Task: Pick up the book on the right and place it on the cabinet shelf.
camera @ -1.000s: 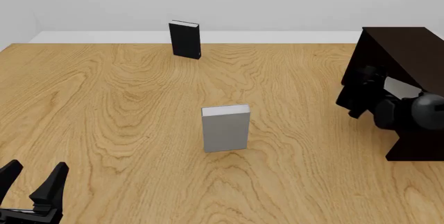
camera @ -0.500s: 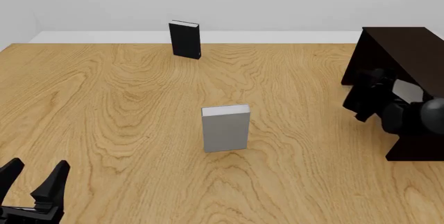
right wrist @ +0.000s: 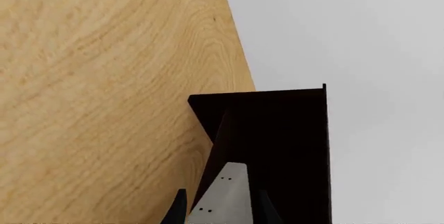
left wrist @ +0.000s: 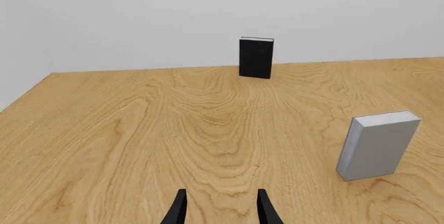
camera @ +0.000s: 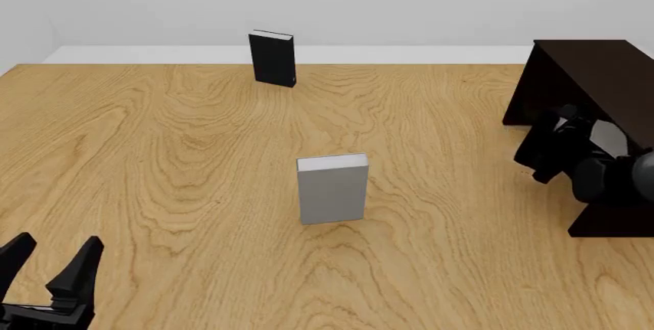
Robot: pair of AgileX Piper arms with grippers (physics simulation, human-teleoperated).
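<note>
My right gripper is shut on the light-grey book and holds it inside the open side of the very dark brown cabinet at the right edge of the table. In the right wrist view the book sits between the two fingers, pointing into the cabinet. I cannot tell whether the book rests on the shelf. My left gripper is open and empty at the near left; it also shows in the left wrist view.
The twin grey book stands upright mid-table and shows in the left wrist view. A black book stands upright at the far edge, also in the left wrist view. A white wall lies behind the table.
My right gripper has moved to the right with the grey book, deeper into the cabinet. The left arm and the other two books have not moved.
</note>
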